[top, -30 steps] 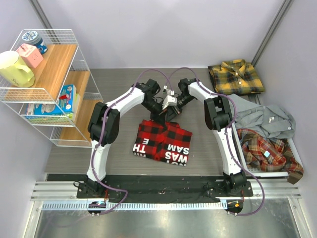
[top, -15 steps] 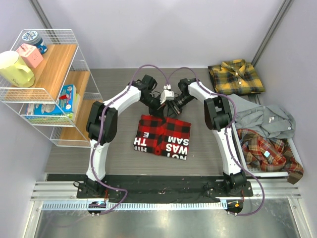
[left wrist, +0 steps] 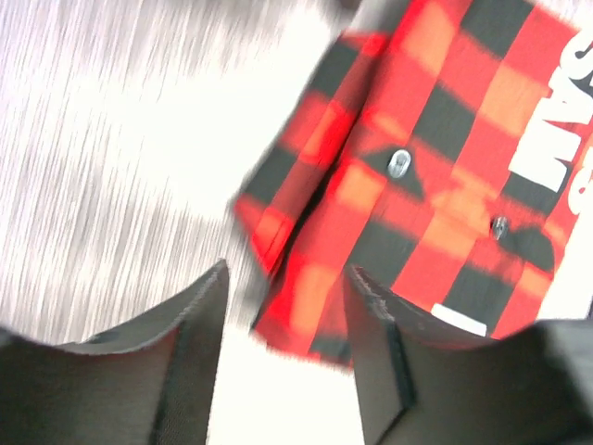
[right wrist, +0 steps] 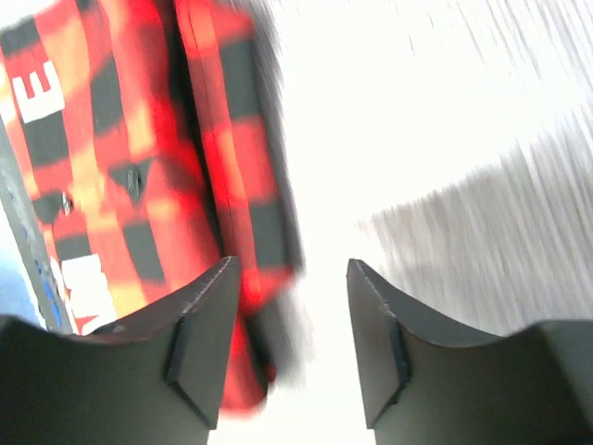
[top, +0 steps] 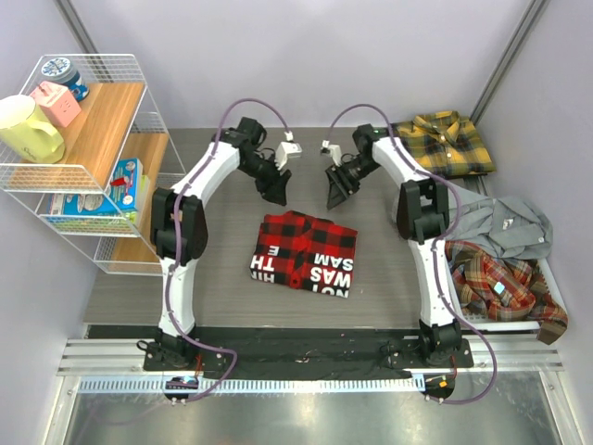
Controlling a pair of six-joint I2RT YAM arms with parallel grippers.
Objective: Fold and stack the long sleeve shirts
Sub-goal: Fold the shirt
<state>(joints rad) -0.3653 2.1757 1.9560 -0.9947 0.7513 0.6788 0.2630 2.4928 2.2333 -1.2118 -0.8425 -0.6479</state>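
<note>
Left gripper (top: 277, 192) and right gripper (top: 334, 193): jaws apart on both, nothing between them. They sit side by side and apart over the far middle of the worktop (top: 213, 269). Both wrist views are blurred.

Wire shelf rack (top: 93, 158) at the left edge, with wooden shelves and small items on them.

Orange-brown plaid shirt (top: 505, 283) crumpled at the right edge. Grey shirt (top: 491, 222) loose just beyond it, overlapping its far side.

Red-and-black check shirt (top: 304, 264) folded flat at the worktop's centre, with white lettering along its near half. It lies just nearward of both grippers, neither touching it.

Yellow-and-black plaid shirt (top: 440, 144) folded at the far right corner.
</note>
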